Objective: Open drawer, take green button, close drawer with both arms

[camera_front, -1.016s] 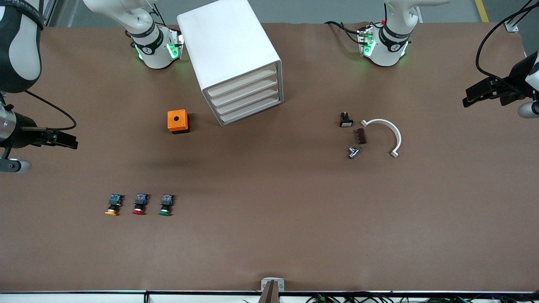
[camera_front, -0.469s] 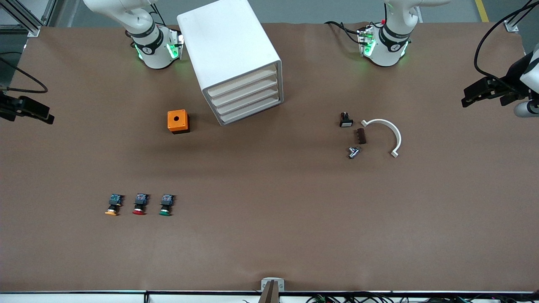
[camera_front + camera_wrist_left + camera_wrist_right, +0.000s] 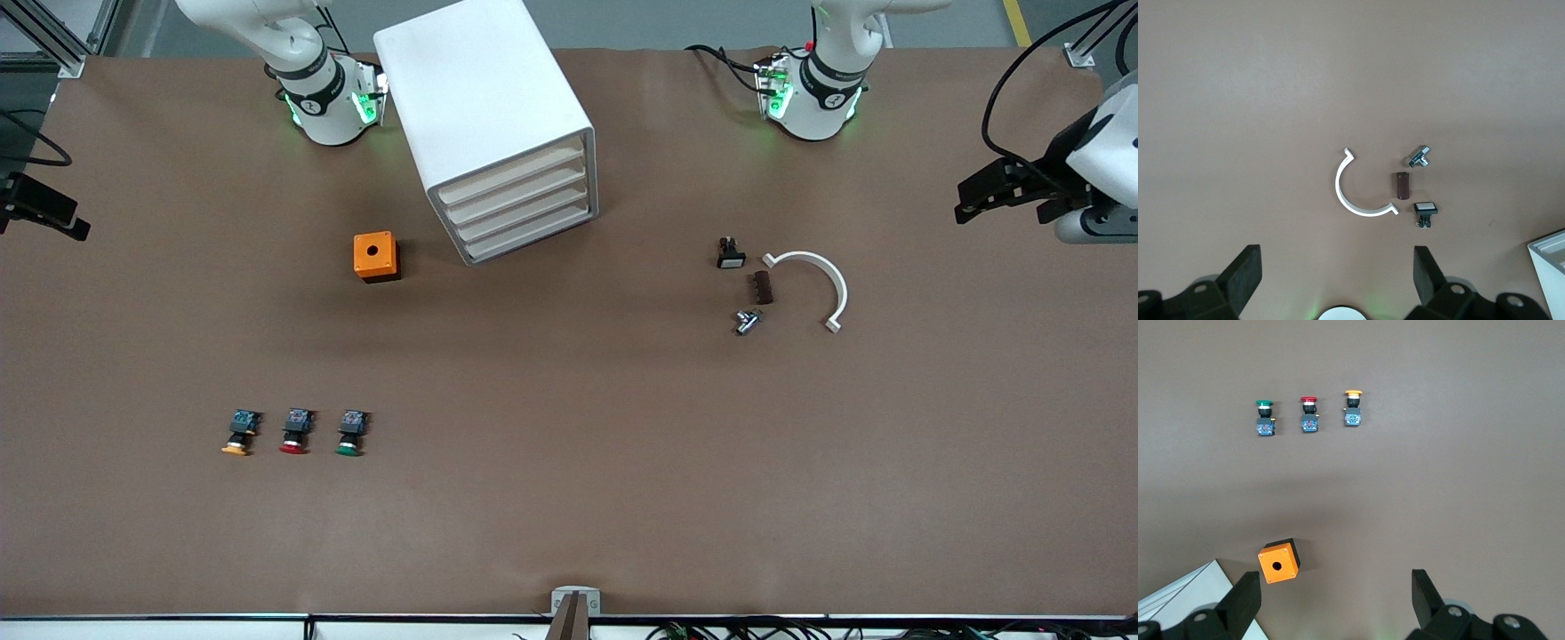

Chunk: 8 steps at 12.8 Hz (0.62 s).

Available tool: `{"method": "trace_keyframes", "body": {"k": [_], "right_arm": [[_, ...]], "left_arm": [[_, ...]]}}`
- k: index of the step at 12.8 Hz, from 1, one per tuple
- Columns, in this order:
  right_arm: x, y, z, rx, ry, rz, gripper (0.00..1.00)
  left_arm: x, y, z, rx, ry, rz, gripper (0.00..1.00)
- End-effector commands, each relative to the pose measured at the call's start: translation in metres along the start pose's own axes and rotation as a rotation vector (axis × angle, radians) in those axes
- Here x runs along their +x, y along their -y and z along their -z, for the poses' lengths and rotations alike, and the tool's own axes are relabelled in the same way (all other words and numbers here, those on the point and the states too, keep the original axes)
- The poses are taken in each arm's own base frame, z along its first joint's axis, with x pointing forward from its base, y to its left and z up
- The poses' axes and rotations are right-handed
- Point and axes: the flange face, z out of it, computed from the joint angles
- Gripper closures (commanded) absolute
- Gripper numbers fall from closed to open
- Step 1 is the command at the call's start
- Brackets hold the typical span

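Cream-fronted and shut, the drawer (image 3: pixel 532 241) sits lowest in the boxy white cabinet (image 3: pixel 484 116). The front and right wrist views show the green button (image 3: pixel 1264 417) cap clearly, nearer the front camera. Left gripper (image 3: pixel 978 203) and right gripper (image 3: pixel 53 216) hover wide open, empty, at their table ends.

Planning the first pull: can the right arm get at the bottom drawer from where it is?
Probably yes. The bottom drawer is shut, with bare table in front of it; the orange box sits off toward the right arm's end. The right hand is open, up at the table's edge, holding nothing.
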Motion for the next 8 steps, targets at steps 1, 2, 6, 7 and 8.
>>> {"method": "trace_keyframes", "body": {"k": [1,2,6,7,8], "right_arm": [[-0.008,0.002,-0.001,0.02,0.012,0.025,0.0],[-0.008,0.0,-0.001,0.02,0.014,0.019,0.0],[-0.012,-0.003,0.002,0.045,0.013,0.015,0.0],[-0.017,-0.002,0.001,0.047,0.012,0.015,0.0],[-0.023,-0.004,0.0,0.05,0.005,0.013,0.0]], "left_arm": [[-0.007,-0.001,0.007,0.026,-0.021,-0.001,0.0],[-0.007,-0.002,0.007,0.026,-0.021,-0.003,0.0],[-0.006,-0.002,0.009,0.021,-0.025,-0.004,0.0],[-0.006,-0.002,0.009,0.022,-0.025,-0.009,0.0],[-0.005,-0.001,0.01,0.022,-0.026,-0.013,0.0]]}}
